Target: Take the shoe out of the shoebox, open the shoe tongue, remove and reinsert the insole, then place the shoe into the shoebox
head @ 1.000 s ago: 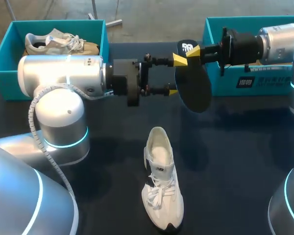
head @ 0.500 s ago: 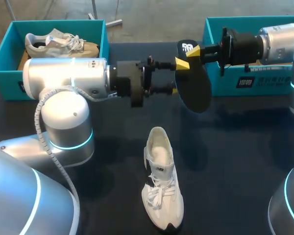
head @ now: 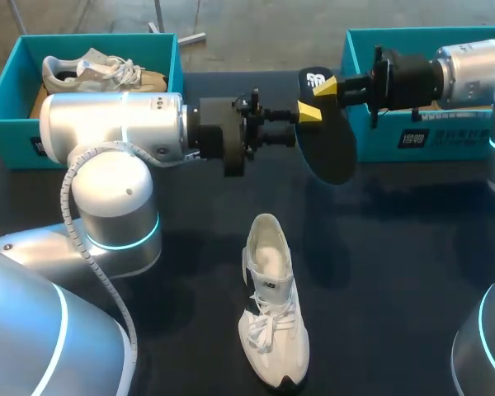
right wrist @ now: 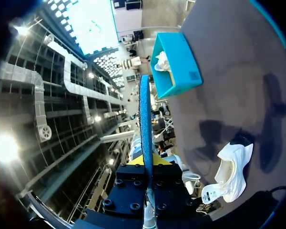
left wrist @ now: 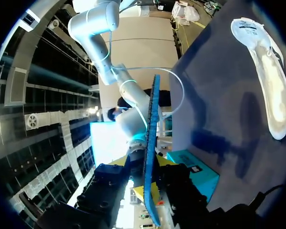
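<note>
Since a second ago my left arm has pushed rightward, bringing the left claw (head: 301, 124) from short of the insole (head: 330, 144) up against its near edge. The right arm has not moved.

Finding: the insole is out of the shoe and hangs in the air at upper middle of the frame. The right claw (head: 322, 87) is clamped on its upper end. In the left wrist view the insole stands edge-on down the middle of the left claw; whether that claw has closed on it I cannot tell.

I judge this a hand-over or second grip ahead of reinsertion.

The shoe (head: 272, 301) lies on the desk (head: 396, 272) at lower middle, toe toward the bottom edge, well apart from both claws.
</note>
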`<control>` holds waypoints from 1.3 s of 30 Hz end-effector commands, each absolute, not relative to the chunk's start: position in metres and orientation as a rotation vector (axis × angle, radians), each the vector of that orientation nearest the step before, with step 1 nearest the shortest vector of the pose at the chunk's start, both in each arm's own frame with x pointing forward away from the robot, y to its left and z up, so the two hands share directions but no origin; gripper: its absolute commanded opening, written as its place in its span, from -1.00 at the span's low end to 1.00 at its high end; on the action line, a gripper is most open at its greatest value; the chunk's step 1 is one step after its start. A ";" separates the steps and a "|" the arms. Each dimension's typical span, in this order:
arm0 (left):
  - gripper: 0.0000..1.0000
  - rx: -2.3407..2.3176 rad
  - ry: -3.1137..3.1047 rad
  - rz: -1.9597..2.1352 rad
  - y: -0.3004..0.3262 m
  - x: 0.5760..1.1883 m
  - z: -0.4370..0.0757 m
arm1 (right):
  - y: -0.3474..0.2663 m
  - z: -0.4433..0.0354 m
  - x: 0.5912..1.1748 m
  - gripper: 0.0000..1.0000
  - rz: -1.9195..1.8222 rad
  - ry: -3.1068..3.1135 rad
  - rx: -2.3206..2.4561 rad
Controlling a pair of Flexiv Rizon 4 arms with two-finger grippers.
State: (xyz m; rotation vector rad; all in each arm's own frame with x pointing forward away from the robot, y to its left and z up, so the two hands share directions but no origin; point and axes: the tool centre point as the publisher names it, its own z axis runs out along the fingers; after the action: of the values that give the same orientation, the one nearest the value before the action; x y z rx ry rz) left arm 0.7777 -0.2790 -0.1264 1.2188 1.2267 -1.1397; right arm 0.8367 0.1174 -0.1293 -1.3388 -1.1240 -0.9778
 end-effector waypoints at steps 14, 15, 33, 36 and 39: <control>-0.74 1.211 1.243 -1.141 -0.281 0.780 -0.130 | 0.118 -0.130 0.837 -1.00 -0.977 -1.125 -1.340; -0.70 1.210 1.243 -1.141 -0.282 0.780 -0.130 | 0.118 -0.130 0.837 -1.00 -0.977 -1.125 -1.340; -1.00 1.176 1.278 -1.077 -0.290 0.781 -0.131 | 0.118 -0.130 0.837 -1.00 -0.977 -1.125 -1.340; -1.00 1.175 1.280 -1.076 -0.290 0.781 -0.132 | 0.118 -0.130 0.837 -1.00 -0.977 -1.125 -1.340; -1.00 1.175 1.281 -1.073 -0.289 0.782 -0.132 | 0.118 -0.130 0.837 -1.00 -0.977 -1.125 -1.340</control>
State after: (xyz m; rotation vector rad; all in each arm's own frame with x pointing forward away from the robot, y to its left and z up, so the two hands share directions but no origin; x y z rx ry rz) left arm 0.7827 -0.2851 -0.1325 1.1766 1.2766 -1.0785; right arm 0.8364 0.1172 -0.1293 -1.3384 -1.1240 -0.9774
